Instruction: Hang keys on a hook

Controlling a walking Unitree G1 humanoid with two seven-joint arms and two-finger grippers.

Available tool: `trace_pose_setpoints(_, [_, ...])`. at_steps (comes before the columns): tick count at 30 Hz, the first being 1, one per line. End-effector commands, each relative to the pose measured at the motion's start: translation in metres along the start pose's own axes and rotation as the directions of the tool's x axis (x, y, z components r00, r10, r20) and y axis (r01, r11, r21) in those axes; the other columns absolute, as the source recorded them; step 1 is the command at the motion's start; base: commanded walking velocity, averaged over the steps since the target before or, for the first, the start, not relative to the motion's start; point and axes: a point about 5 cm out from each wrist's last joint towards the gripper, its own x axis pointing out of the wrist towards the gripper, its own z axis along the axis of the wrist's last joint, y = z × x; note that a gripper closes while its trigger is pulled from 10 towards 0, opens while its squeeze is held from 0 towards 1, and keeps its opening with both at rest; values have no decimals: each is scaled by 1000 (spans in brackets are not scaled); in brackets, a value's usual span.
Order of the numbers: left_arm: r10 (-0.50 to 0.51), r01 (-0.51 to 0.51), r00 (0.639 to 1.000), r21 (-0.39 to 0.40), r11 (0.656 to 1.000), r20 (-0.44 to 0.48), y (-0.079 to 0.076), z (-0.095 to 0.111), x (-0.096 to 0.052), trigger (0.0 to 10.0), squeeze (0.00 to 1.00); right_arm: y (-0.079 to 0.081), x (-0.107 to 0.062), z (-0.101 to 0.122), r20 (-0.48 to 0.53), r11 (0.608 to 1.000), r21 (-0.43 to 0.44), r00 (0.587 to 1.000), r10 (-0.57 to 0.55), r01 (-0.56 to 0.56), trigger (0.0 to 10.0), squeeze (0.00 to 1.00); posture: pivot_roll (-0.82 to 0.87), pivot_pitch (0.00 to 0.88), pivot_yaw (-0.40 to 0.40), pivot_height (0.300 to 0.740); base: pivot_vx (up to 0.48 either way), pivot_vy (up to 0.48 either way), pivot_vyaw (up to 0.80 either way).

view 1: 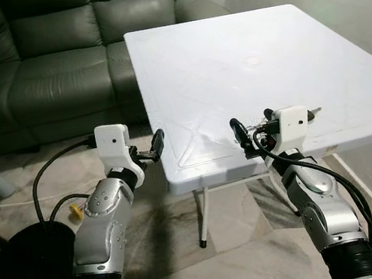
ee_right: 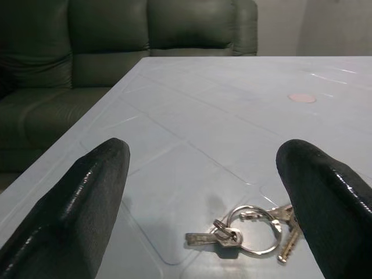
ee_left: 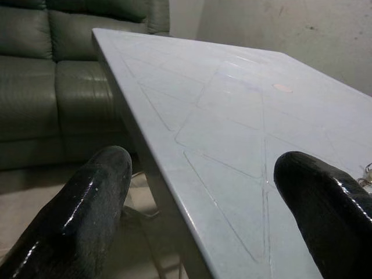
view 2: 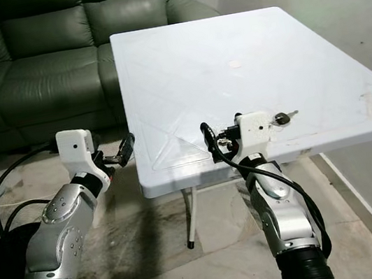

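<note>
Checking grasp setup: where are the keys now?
The keys lie on the white table near its front edge, on the robot's right, just ahead of the open right hand.

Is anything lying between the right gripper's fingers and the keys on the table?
No. In the right wrist view, the keys lie on bare white table just ahead of the open right gripper; nothing lies between them.
</note>
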Motion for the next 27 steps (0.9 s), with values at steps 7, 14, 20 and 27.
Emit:
trace_pose_setpoints(7, [-2,1,1000,9,1000,15,-2,2,3,10000,0,-2,-1,4,8,1000,-4,1000,-3,3,10000,0,-68,21,-69,740,0,0,-674])
trace_pose_setpoints(14, [-4,4,1000,19,1000,18,-3,1,3,10000,0,-2,-2,4,2,1000,-11,1000,2,-1,10000,0,-66,24,-74,740,0,0,-654])
trace_pose_setpoints(20, [5,-5,1000,20,1000,18,-2,0,3,10000,0,-2,-2,4,-1,1000,-12,1000,5,-5,10000,0,-65,24,-75,740,0,0,-646])
trace_pose_setpoints(27, [-9,9,1000,23,1000,22,-3,0,3,10000,0,-2,-2,5,-1,1000,-15,1000,5,-5,10000,0,-67,23,-73,740,0,0,-638])
